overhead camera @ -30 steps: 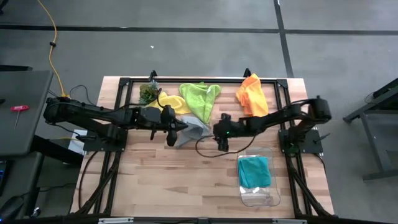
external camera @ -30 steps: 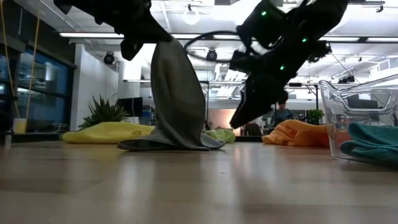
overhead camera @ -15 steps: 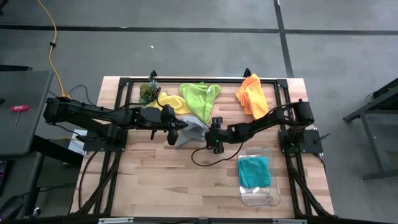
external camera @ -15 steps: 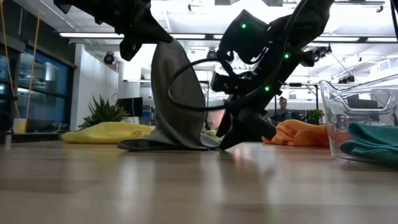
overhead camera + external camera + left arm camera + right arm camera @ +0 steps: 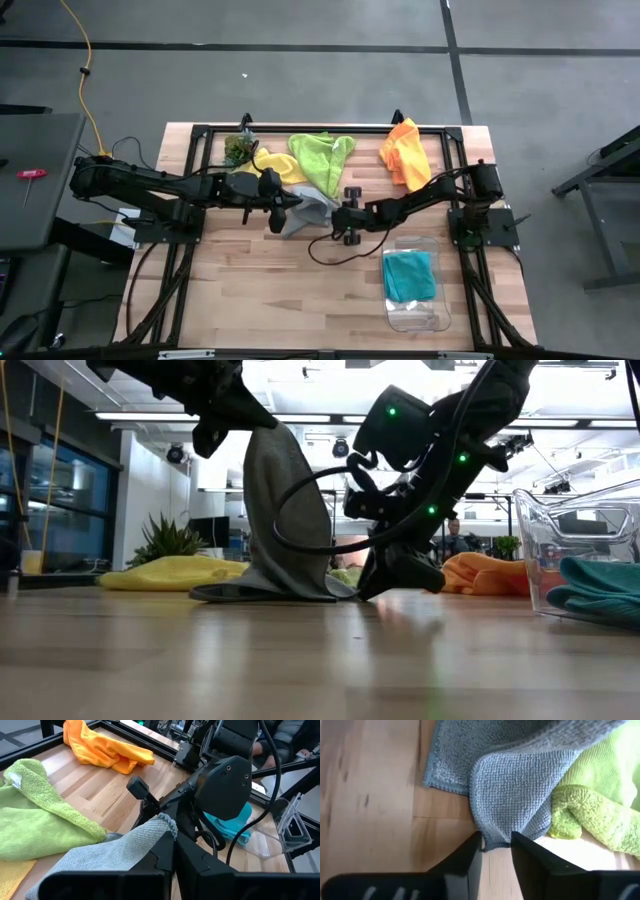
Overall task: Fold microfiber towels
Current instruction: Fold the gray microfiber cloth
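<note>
From above I see a pale wooden plank table framed in black metal. My left gripper is clamped shut on a top corner of the grey towel, a nubby microfiber cloth that hangs from it like a tent in the low view, its lower hem pooled flat on the wood. My right gripper sits low at the towel's right-hand edge, and its wrist view shows the two dark fingers closing on a hanging corner of that grey weave between them.

A second ago the right gripper was spread wide and raised to the right of the cloth; it has since swung in, dropped to the tabletop and is closing on the corner. The left arm has not moved.

Behind the grey towel lies the fluffy lime green towel, crumpled. The yellow towel is to its left, and the orange towel is bunched near the far right corner. The teal towel lies folded inside a clear plastic bin at the near right.
</note>
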### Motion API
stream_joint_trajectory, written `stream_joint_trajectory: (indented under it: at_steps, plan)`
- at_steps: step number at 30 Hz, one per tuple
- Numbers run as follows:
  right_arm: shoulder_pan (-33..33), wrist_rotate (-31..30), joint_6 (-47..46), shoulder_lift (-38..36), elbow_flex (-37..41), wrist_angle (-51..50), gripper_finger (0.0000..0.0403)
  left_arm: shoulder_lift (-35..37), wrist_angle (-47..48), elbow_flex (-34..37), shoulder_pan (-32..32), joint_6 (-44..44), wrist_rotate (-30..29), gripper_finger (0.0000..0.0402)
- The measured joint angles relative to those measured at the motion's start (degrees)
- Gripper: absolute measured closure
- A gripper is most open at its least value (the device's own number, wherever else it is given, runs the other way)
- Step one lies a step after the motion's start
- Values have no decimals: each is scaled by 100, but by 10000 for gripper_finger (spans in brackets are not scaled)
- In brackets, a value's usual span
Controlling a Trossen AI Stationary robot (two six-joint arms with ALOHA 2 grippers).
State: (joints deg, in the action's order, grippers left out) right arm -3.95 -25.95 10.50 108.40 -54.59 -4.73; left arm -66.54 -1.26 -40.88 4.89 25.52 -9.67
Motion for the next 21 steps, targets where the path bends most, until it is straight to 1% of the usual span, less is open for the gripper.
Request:
stream_joint_trajectory:
  at_steps: [4,7,9,11,14,16,18,21]
  plan:
    - [2,2,-160,5,2,-8,338,0,0,0,0,0,24,401]
    - [3,34,-387,5,5,-29,374,0,0,-1,0,2,26,401]
    - [18,174,-585,1,7,-39,395,0,0,0,0,74,37,401]
    - [22,273,-797,-15,5,-70,395,0,8,0,0,213,89,401]
    - [28,378,-1104,-153,-101,-615,400,0,19,-1,0,163,360,401]
    - [65,502,-1275,-407,-116,-1022,400,61,140,-2,-2,-24,512,401]
    - [116,752,-1399,-861,-131,-1249,402,197,292,-15,0,-198,514,401]
    - [201,1270,-1418,-1684,-116,-1663,402,543,959,-157,120,-477,500,401]
